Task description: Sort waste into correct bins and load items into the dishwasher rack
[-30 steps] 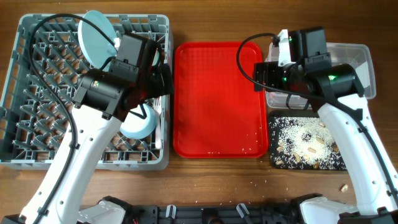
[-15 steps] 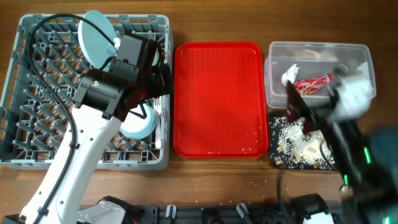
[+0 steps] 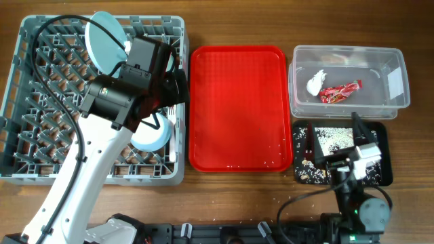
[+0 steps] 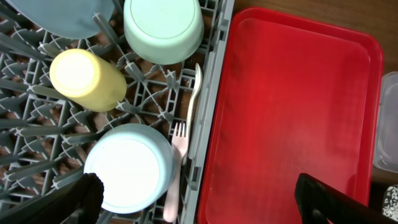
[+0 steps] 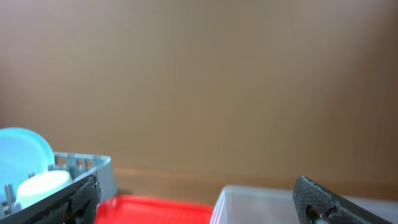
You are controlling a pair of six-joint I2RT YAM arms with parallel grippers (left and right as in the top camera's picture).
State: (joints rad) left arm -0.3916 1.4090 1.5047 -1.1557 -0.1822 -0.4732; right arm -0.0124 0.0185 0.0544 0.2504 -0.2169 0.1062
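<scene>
The grey dishwasher rack (image 3: pixel 41 146) holds the upright light-blue plate (image 3: pixel 107 42), the yellow cup (image 4: pixel 87 78), a mint bowl, a light-blue bowl, the white spoon (image 4: pixel 194 93) and the fork (image 4: pixel 175 163). My left gripper (image 4: pixel 200 202) is open and empty above the rack's right wall. The clear tub (image 3: pixel 349 50) holds the white tissue (image 3: pixel 315 83) and the red wrapper (image 3: pixel 340 91). The black tray (image 3: pixel 386 157) holds rice-like scraps (image 3: pixel 327 146). My right gripper (image 3: pixel 333 134) is open and empty, raised over the black tray.
The flat red serving tray (image 3: pixel 239 102) lies between the rack and the bins, with a few grains along its near edge (image 3: pixel 237 165). Loose grains lie on the wood (image 3: pixel 291 198) in front of it. The right wrist view looks level toward the back wall.
My right arm has swung away from above the clear tub to above the black tray, uncovering the tissue and wrapper in the tub. The left arm has not moved.
</scene>
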